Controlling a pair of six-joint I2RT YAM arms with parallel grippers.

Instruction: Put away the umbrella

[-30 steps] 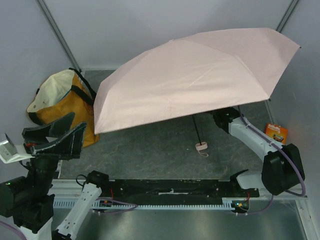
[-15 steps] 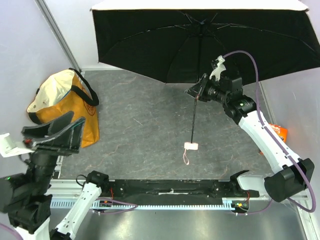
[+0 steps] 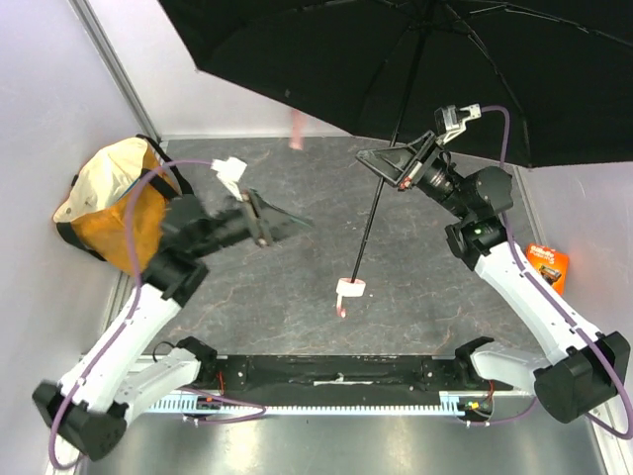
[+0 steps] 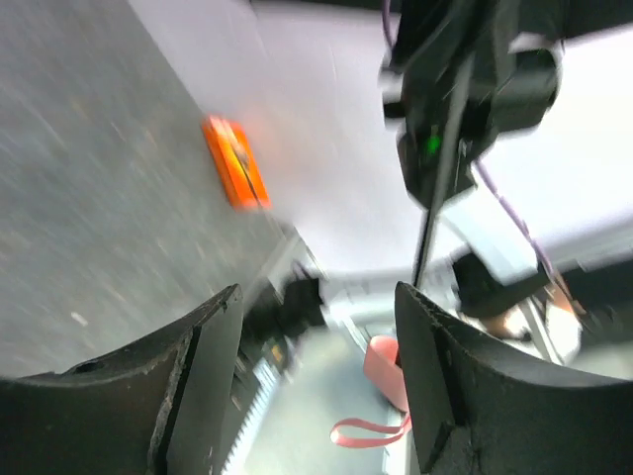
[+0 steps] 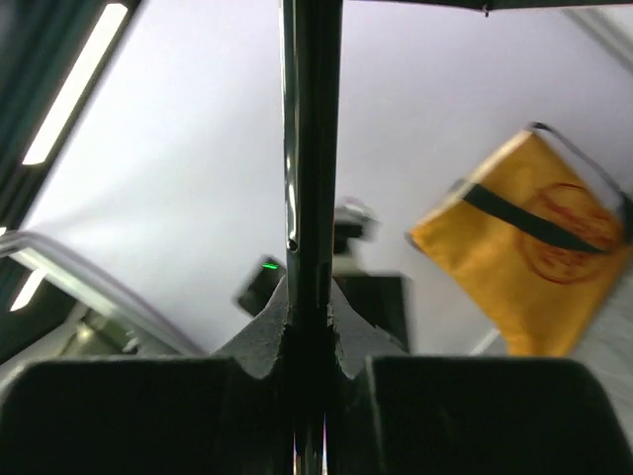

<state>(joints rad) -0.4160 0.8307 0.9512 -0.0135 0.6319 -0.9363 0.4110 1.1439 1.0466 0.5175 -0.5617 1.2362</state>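
The umbrella [image 3: 396, 59] is open, its black underside filling the top of the top view. A thin dark shaft [image 3: 368, 228] slants down-left to a pink handle [image 3: 350, 289] with a strap, hanging above the table. My right gripper [image 3: 386, 170] is shut on the shaft high up; in the right wrist view the shaft [image 5: 312, 148] runs straight up from the closed jaws [image 5: 315, 346]. My left gripper [image 3: 287, 223] is open and blurred, left of the shaft and apart from it. Past its open jaws [image 4: 316, 386] the left wrist view shows the pink handle [image 4: 386, 364] and strap [image 4: 366, 431].
An orange-and-cream tote bag [image 3: 114, 203] stands at the left wall, also seen in the right wrist view [image 5: 534, 267]. A small orange packet [image 3: 547, 263] lies at the table's right edge, behind the right arm. Grey walls close the back and sides.
The right arm has tipped the open umbrella up and swung its handle left. The left arm has swept from the near-left corner out over the table toward the shaft, its jaws narrowing a little.
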